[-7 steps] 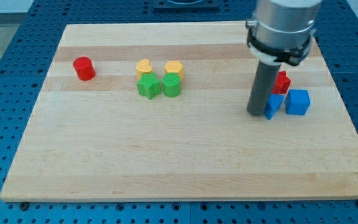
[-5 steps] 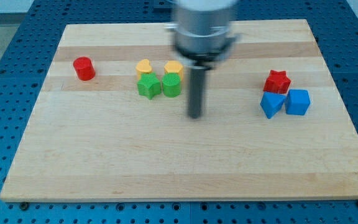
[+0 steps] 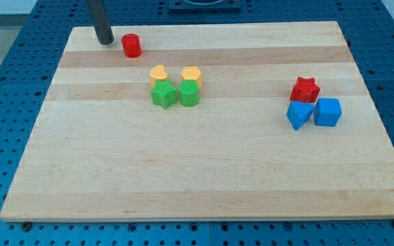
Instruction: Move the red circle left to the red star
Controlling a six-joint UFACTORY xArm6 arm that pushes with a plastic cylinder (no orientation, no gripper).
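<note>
Resting near the surface's (image 3: 204, 178) top-left corner, my tip (image 3: 105, 41) stands just left of the red circle (image 3: 131, 46); no claw fitted. Red star (image 3: 305, 89) lies well apart, right.

2 yellow blocks (image 3: 175, 74), 2 green (image 3: 176, 94), 2 blue (image 3: 314, 113)
</note>
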